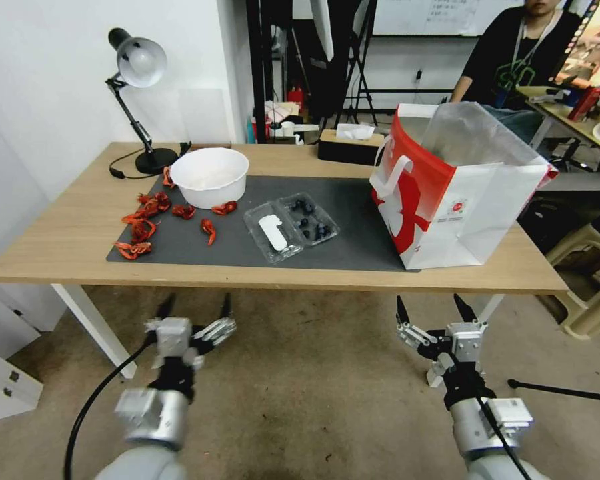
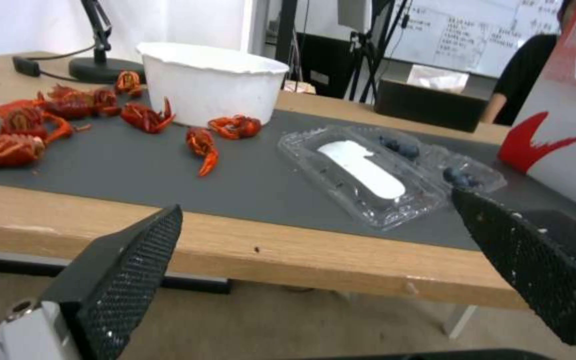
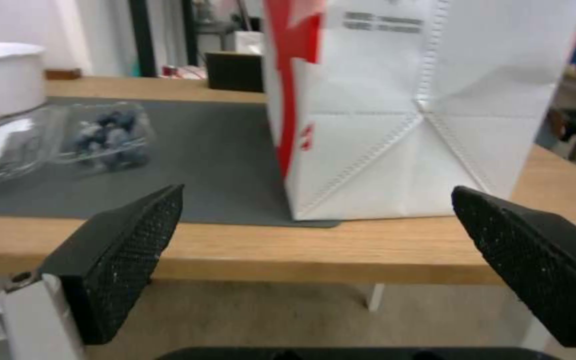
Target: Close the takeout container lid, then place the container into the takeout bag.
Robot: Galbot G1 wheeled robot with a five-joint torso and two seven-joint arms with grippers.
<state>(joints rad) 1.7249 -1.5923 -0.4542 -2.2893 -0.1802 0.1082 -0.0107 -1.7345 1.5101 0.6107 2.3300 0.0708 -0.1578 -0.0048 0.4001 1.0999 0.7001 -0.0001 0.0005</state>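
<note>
The takeout container [image 1: 311,219] lies open on the dark mat, blueberries in its half nearer the bag. Its lid [image 1: 272,233] lies flat beside it, white oblong label up; the left wrist view shows the lid [image 2: 361,170] and the berry half [image 2: 458,175]. In the right wrist view the container [image 3: 105,135] sits left of the bag. The red-and-white takeout bag [image 1: 447,193] stands upright and open at the table's right end, also as the bag [image 3: 421,100]. My left gripper [image 1: 195,308] and right gripper [image 1: 433,307] are held open in front of the table's front edge, above table height, holding nothing.
A round white bowl [image 1: 210,177] stands at the mat's back left with several red crayfish [image 1: 140,220] scattered around it. A black desk lamp [image 1: 137,73] stands at the back left corner, a dark tissue box [image 1: 350,143] at the back edge. A beige stool [image 1: 590,280] stands right of the table.
</note>
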